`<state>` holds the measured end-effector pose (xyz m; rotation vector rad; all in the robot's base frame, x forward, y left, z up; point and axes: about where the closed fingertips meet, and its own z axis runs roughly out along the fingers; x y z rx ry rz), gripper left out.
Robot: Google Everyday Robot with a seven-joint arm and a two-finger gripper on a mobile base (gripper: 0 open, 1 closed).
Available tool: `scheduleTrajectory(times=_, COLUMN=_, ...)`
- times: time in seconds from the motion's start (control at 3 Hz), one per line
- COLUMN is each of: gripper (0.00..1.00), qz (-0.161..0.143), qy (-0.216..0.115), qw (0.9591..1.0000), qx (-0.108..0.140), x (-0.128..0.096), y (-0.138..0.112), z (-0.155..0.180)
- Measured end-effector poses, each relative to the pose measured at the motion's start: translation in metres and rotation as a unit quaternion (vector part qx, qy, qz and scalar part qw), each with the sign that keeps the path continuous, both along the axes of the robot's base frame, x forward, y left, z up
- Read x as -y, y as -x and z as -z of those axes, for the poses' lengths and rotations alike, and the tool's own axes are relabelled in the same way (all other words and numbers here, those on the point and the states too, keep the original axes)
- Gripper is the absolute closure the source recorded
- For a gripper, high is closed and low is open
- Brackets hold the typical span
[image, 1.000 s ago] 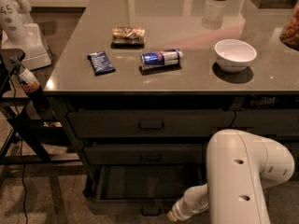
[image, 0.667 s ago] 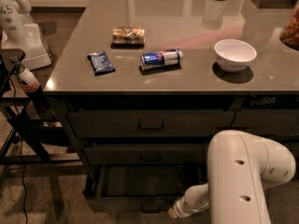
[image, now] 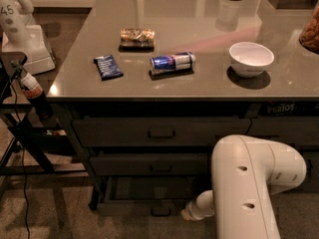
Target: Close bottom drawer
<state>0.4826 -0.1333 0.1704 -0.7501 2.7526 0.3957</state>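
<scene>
The bottom drawer is the lowest of three wide dark drawers under the counter. It stands partly pulled out, with its dark inside showing above its flat front and small bar handle. My gripper is at the end of the white arm, low on the right. It sits against the right part of the drawer's front. The two drawers above, the top one and the middle one, are shut.
On the counter lie a blue can, a dark blue packet, a snack bag and a white bowl. A dark metal stand with cables is at the left. Narrower drawers are at the right.
The bottom drawer's front and handle have moved a little inward, toward the cabinet. The arm's end has moved inward with it.
</scene>
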Motion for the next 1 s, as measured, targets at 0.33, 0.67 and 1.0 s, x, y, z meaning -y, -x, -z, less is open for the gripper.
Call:
scheduleTrajectory(times=0.33, gripper=1.0, qz=0.011, qy=0.008, qw=0.9997, qx=0.019, x=0.0042, y=-0.0158, z=-0.0043)
scheduleTrajectory(times=0.67, gripper=1.0, qz=0.011, qy=0.008, qw=0.9997, qx=0.019, x=0.0042, y=-0.0158, z=-0.0043)
scheduleTrajectory(times=1.0, gripper=1.0, qz=0.024, qy=0.007, qw=0.9993, qx=0.026, x=0.0044, y=-0.0252, z=0.0025)
